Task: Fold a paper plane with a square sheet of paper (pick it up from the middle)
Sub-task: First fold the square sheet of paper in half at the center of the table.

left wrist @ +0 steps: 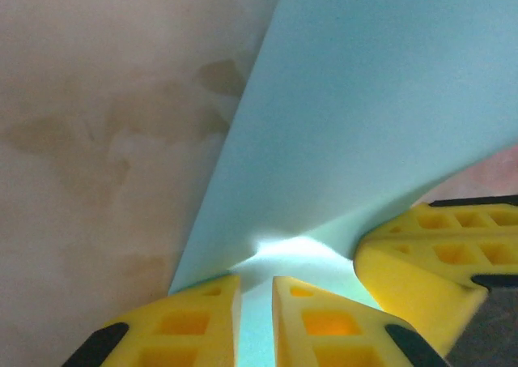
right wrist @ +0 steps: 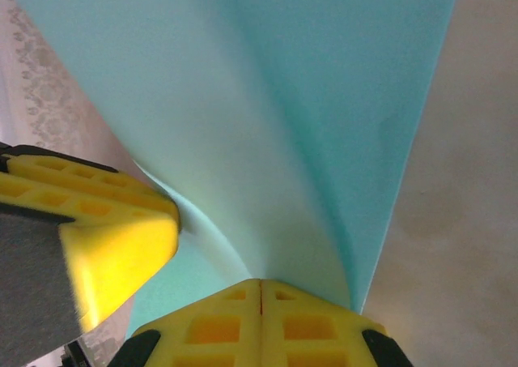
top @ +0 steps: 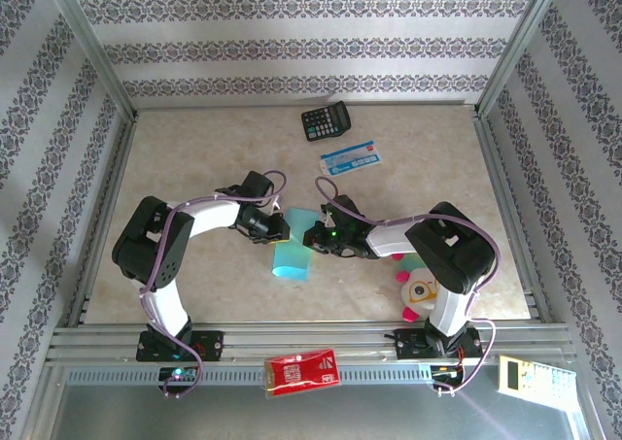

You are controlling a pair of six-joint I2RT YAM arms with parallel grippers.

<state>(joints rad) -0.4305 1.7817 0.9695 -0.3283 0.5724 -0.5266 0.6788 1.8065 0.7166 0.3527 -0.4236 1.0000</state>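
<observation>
— Square sheet of paper [top: 291, 260]: where does it sit?
— Mid-table [top: 194, 158], curled up between both grippers. The right gripper [top: 313, 238] pinches its fold, fingers pressed together. The left gripper [top: 280, 228] has its fingers slightly apart with paper running between them; whether they grip cannot be told.
— And around it?
— A black calculator [top: 326, 121] and a blue-and-white card [top: 351, 156] lie farther back, close together. A plush toy [top: 418, 287] sits beside the right arm.
</observation>
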